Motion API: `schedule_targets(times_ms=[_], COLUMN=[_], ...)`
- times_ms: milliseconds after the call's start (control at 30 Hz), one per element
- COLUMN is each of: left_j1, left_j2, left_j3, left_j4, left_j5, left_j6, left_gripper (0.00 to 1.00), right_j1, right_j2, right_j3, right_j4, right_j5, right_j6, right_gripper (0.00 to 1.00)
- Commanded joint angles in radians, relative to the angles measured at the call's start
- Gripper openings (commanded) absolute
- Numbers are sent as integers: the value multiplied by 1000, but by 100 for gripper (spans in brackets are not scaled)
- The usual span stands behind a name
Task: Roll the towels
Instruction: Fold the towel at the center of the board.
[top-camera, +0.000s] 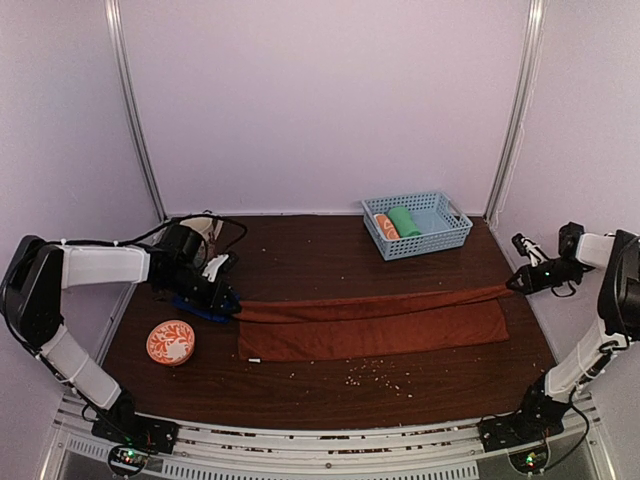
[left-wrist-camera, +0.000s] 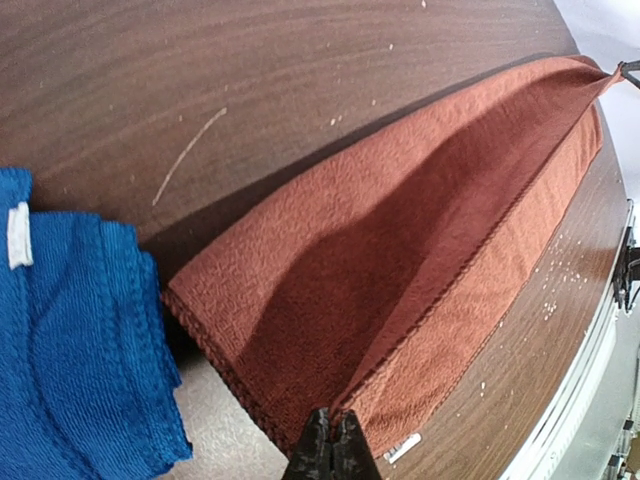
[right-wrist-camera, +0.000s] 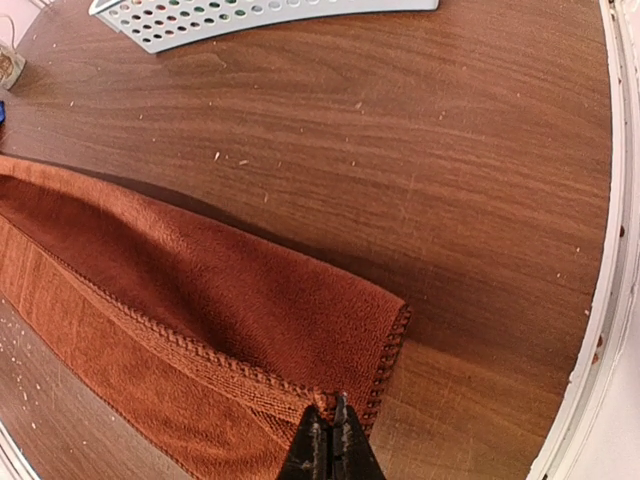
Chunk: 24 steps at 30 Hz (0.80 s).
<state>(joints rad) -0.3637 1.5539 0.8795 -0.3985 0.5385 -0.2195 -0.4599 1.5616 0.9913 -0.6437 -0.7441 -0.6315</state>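
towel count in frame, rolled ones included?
4. Rust-brown towel spread lengthwise in the middle; blue towel bunched at its left end; green roll and orange-and-white roll side by side in the basket at the back. More could hide in the basket.

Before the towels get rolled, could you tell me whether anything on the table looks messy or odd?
Pale crumbs are scattered over the table in front of the rust-brown towel, and the blue towel lies bunched at its left end.
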Motion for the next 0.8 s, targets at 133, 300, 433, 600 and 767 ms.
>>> schedule_targets(times_ms=[133,300,433,600,767], left_j1=[-6,-6,-7,-18,-41], left_j2=[-36,-36,-43,-75,-71], left_j3=[-40,-53,-60,-62,-67], left_j4=[-26,-45,-54,-70,-90], left_j5=[1,5,22,57,99], left_j6=[-10,-10,-5,10,8], left_gripper=[0,0,0,0,0], right_j1=[-57,-64,-77,-105,-136], right_j2=[-33,-32,-35,-20,1], right_j3=[-76,-104,-109,-90,-75], right_j4=[-64,-133,-170,-190,-217], right_j5=[-40,-59,-59,-61,-66], right_j6=[-107,-218,-266,-285,-318], right_gripper=[0,0,0,0,0])
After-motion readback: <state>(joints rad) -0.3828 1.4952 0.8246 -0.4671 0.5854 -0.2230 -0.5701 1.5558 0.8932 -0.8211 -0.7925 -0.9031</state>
